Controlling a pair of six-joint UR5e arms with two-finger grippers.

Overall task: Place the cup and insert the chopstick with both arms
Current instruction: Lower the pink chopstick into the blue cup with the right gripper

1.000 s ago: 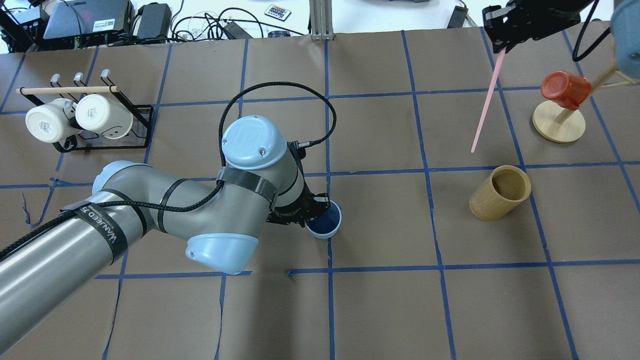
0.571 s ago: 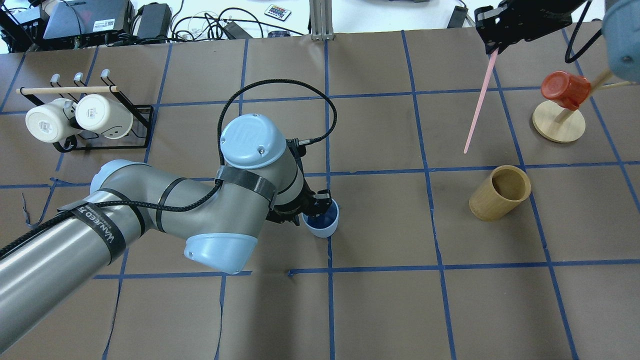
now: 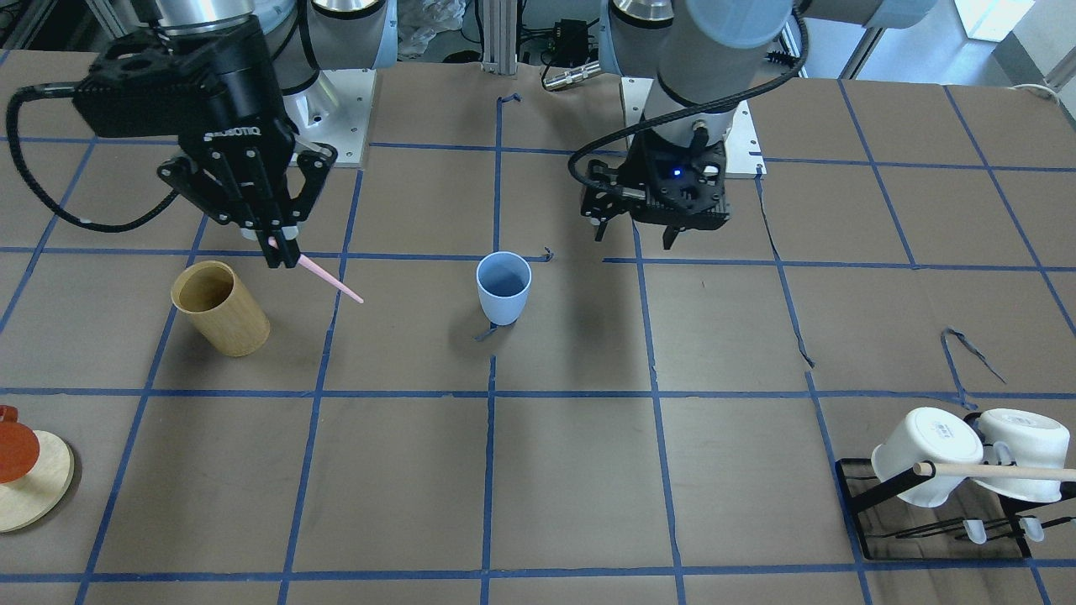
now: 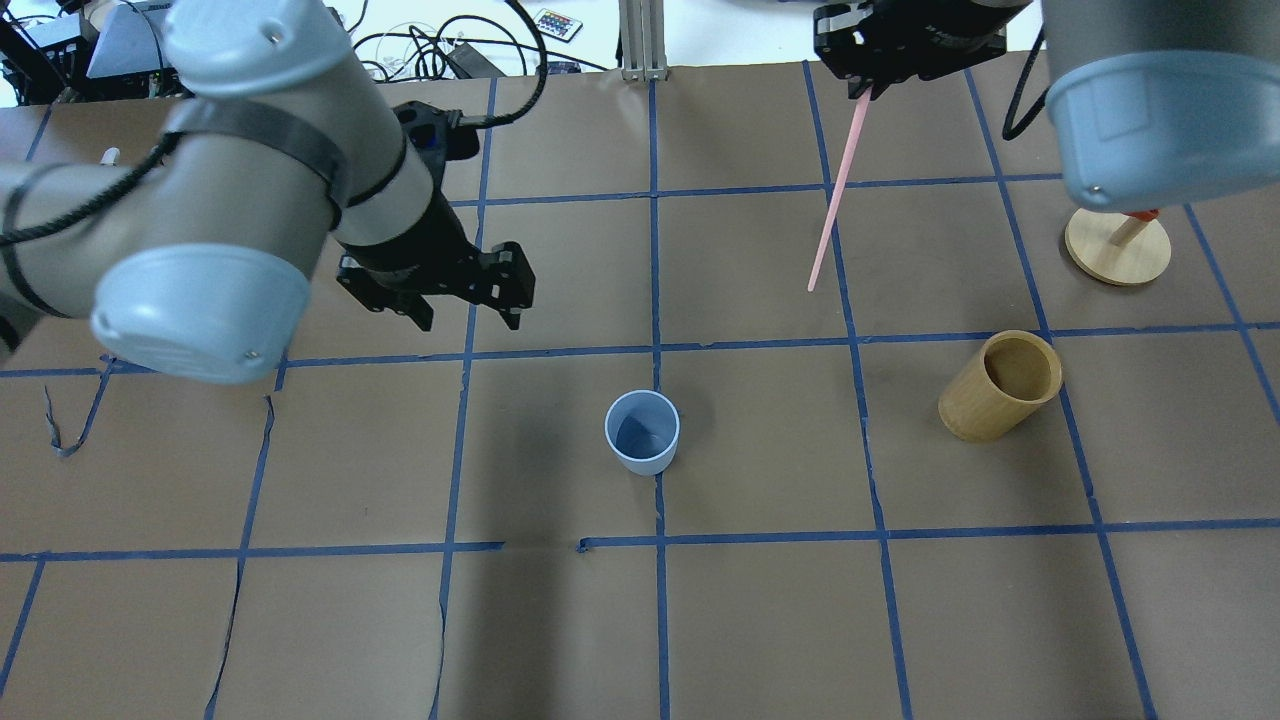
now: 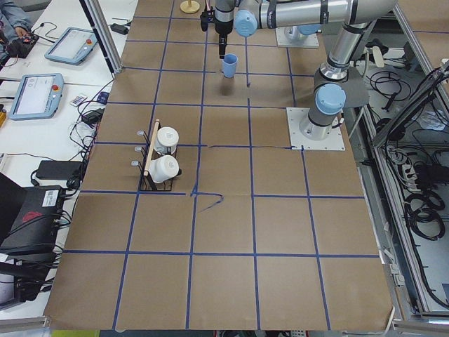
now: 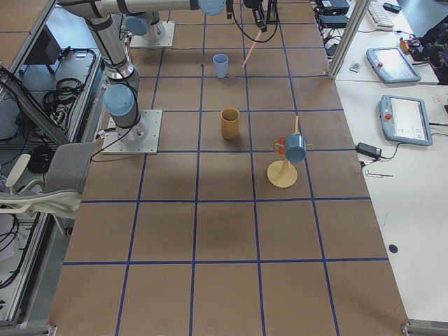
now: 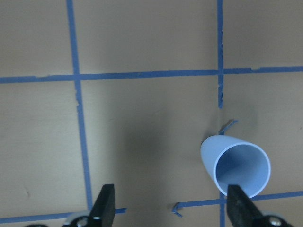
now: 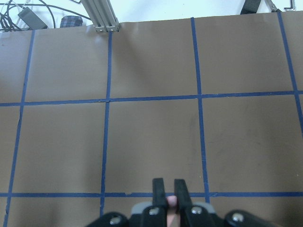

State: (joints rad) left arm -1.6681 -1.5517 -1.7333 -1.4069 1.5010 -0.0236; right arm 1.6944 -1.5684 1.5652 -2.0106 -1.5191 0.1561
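Brown table (image 4: 760, 620) bears the cup (image 4: 642, 435) (upright); left pincer (image 4: 470, 322) gapes empty, right pincer (image 3: 284, 256) clamps the chopstick (image 4: 835, 190).

Robotics lab, clearly: a worktop (image 4: 760, 620) papered brown and gridded with blue tape (image 4: 770, 538), teach pendants (image 5: 35, 96) lying off at upper left, cables (image 4: 400, 45) heaped along the top edge.

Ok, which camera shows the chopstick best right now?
Overhead exterior: the chopstick shows full length, held by the right gripper. Front-facing foreshortens it, right wrist shows only the pinched end, exterior right shows it tiny.
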